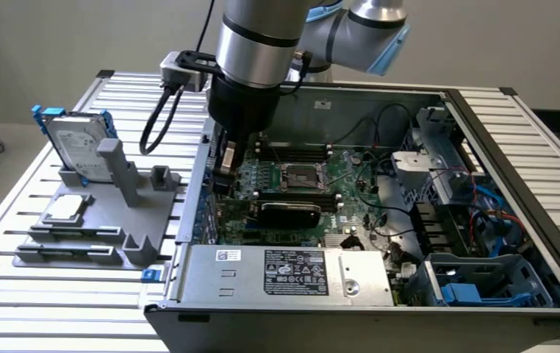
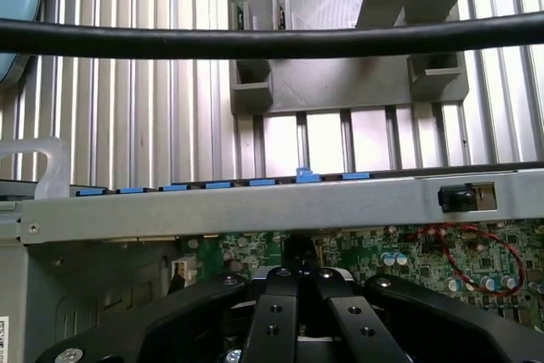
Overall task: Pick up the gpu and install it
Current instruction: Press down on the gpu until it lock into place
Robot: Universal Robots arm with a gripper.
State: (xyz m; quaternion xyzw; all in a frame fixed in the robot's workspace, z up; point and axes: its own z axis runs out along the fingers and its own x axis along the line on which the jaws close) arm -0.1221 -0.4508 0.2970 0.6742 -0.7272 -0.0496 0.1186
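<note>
Tool [image 1: 225, 176]: lowered inside the open computer case [image 1: 515, 147] near the wall on the exterior view's left, fingers pressed together; in the wrist view [image 2: 299, 291] the black fingers meet over the board.
Tool's load: whether anything thin, such as the gpu's bracket end, is pinched between the fingers I cannot tell for certain.
Gpu [image 1: 288, 213]: a black rounded cooler lies across the motherboard [image 1: 305, 176] just below the processor socket, seemingly over a slot; whether it is fully seated is not visible.
Why this pose: judged from the task, the arm reaches down at a slight tilt so the fingers are near the card, its slot and the rear wall.
Parts holder [image 1: 94, 220]: grey stand on the desk [image 1: 25, 309] beside the case, keeping spare parts upright for easy gripping.
Hard drive [image 1: 74, 143]: silver, in a blue frame, standing at the holder's far end, well apart from the tool.
Power supply [image 1: 290, 273]: labelled box at the case's near edge, clear of the work.
</note>
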